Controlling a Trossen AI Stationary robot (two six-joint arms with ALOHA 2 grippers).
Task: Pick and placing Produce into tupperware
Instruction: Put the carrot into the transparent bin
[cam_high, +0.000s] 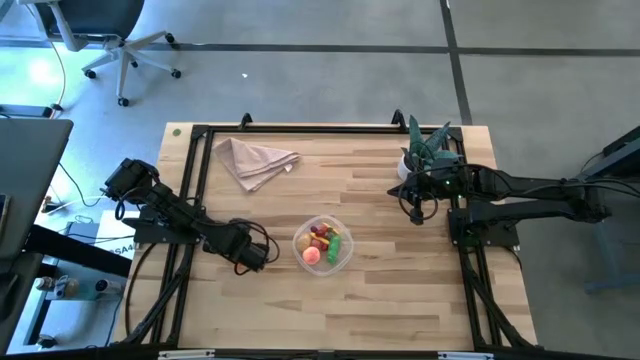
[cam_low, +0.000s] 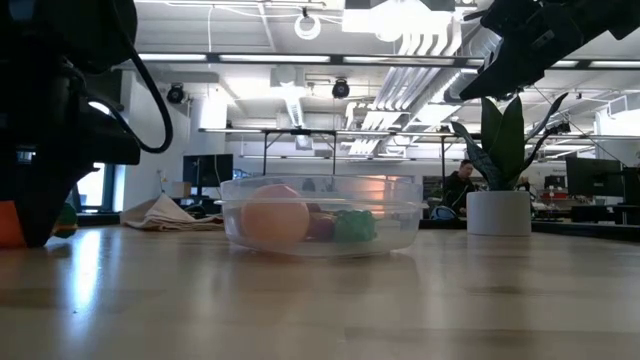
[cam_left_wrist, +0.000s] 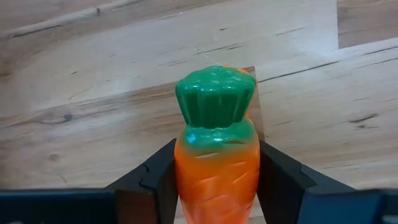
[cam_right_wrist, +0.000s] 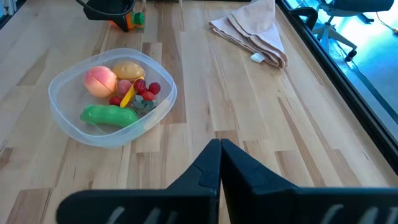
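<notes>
The orange toy carrot (cam_left_wrist: 217, 177) with a green top (cam_left_wrist: 216, 99) sits between the fingers of my left gripper (cam_left_wrist: 217, 163), which is shut on it. That gripper (cam_high: 262, 257) is just left of the tupperware (cam_high: 323, 243), a round clear container resting on the table and holding a peach-pink fruit (cam_right_wrist: 101, 79), a tan potato (cam_right_wrist: 129, 68), a green pepper (cam_right_wrist: 109, 114), a yellow piece and small red fruits. My right gripper (cam_right_wrist: 219, 148) is shut on nothing and hovers over the table's right part (cam_high: 415, 210), near the plant. My left gripper pinches the carrot's orange body (cam_left_wrist: 214, 186) between its two fingers (cam_left_wrist: 157, 180), one on each side. The fingers point down across the carrot, and the green top sticks out to one side of them. The carrot is low over the wood; whether it touches the table I cannot tell.
A beige cloth napkin (cam_high: 252, 160) lies crumpled at the far left of the table. A green spiky plant in a white pot (cam_high: 425, 152) stands at the far right, close to my right arm. Bare wood lies in front of the tupperware, along the near edge.
</notes>
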